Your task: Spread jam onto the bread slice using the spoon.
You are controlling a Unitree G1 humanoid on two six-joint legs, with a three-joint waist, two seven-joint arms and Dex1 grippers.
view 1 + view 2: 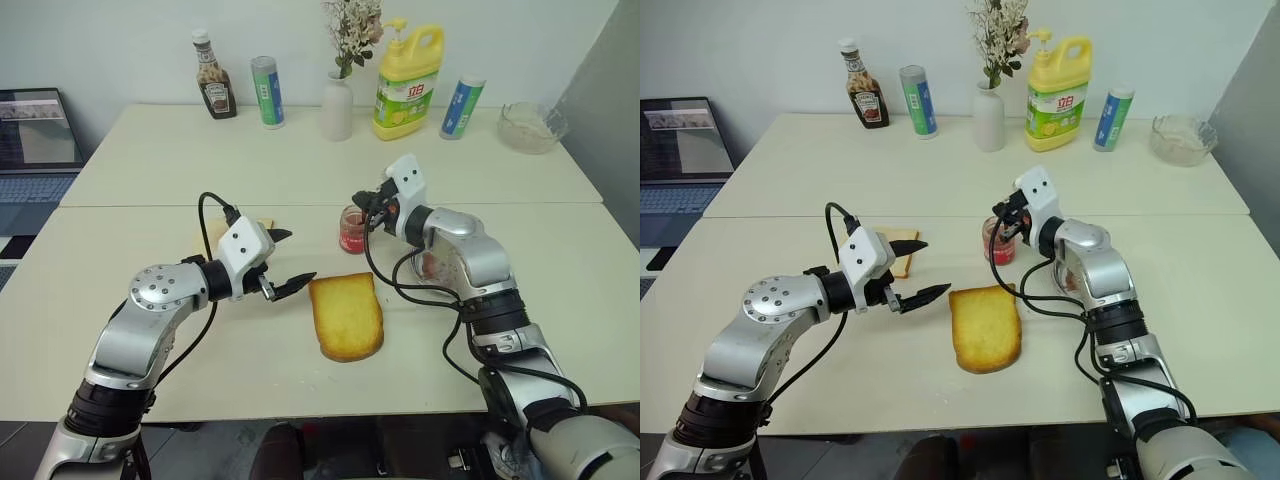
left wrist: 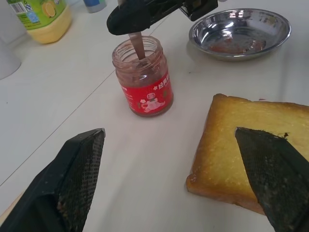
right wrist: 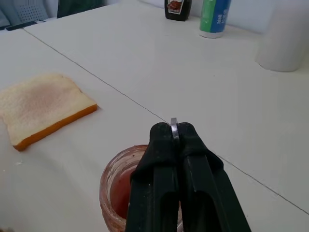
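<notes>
The bread slice (image 1: 347,316), thick and golden, lies flat at the table's near middle. Just behind it stands the small glass jar of jam (image 1: 352,230), lid off. My right gripper (image 1: 366,207) hovers over the jar's mouth, shut on the spoon (image 2: 138,47), whose shaft reaches down into the jar. The spoon's bowl is hidden inside the jar. My left gripper (image 1: 300,255) is open and holds nothing, just left of the bread slice, its fingers pointing toward the bread and jar.
A thinner pale slice (image 3: 41,106) lies left of the jar, behind my left gripper. A round steel dish (image 2: 240,33) sits right of the jar. Along the far table stand a ketchup bottle (image 1: 213,88), two tubes, a vase (image 1: 337,105), a yellow bottle (image 1: 408,82) and a glass bowl (image 1: 532,126).
</notes>
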